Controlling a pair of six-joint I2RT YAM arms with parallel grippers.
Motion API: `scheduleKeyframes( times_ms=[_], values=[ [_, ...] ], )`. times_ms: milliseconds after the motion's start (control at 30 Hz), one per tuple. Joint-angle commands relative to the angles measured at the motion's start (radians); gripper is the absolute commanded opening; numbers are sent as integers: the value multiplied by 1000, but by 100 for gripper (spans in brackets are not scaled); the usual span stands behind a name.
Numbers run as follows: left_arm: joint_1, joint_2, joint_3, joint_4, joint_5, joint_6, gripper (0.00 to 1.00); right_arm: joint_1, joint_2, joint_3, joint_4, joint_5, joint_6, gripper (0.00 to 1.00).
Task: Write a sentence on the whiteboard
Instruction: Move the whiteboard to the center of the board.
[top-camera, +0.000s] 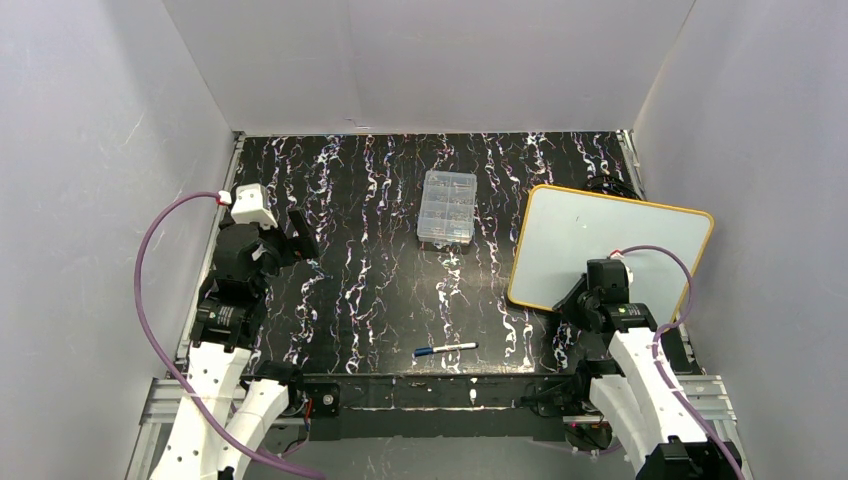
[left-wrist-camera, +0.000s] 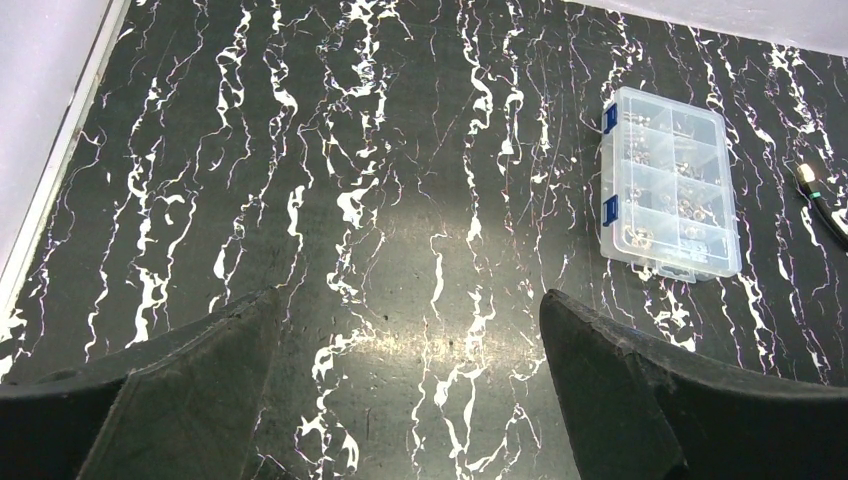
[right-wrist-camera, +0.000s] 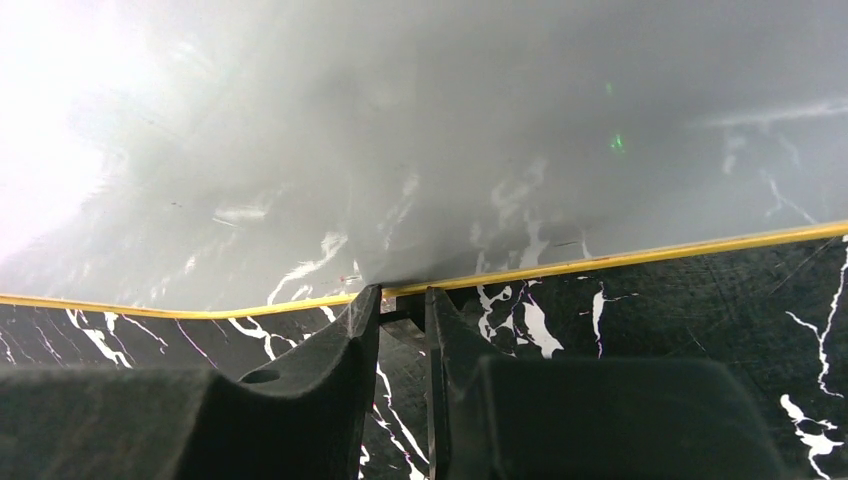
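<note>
The whiteboard (top-camera: 600, 240), white with an orange-yellow frame, stands tilted at the right of the table with its near edge raised. No lettering shows on its surface, so the sentence is not in view. My right gripper (top-camera: 587, 296) is shut on the board's near frame edge; in the right wrist view the fingertips (right-wrist-camera: 368, 305) pinch the yellow frame of the whiteboard (right-wrist-camera: 450, 150). A blue-capped marker (top-camera: 445, 349) lies on the table near the front edge, between the arms. My left gripper (top-camera: 300, 236) is open and empty above the left of the table, jaws wide apart in the left wrist view (left-wrist-camera: 410, 310).
A clear plastic compartment box (top-camera: 448, 207) sits at mid-table toward the back; it also shows in the left wrist view (left-wrist-camera: 668, 182). A black cable with a lit tip (left-wrist-camera: 820, 195) lies to its right. Grey walls enclose the black marbled table (top-camera: 360, 280).
</note>
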Motion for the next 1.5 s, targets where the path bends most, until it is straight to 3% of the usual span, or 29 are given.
scheduleKeyframes(
  times_ms=[0,467,900,1167,1300,1467],
  values=[
    [-4,5,-6,11,9,-2,99,4,-4,-16,37,-69,-30,1],
    [-4,17,-9,16,38,6,99,62,-6,-17,210,-155,-64,1],
    [-5,33,-18,38,118,20,99,393,135,2,430,9,-26,1],
    [-4,40,-23,46,140,22,99,484,166,-21,503,55,1,1],
    [-4,41,-28,61,241,35,99,502,155,-25,513,49,10,1],
    [-25,61,-77,188,575,-38,95,519,122,-53,529,19,4,1]
  ],
)
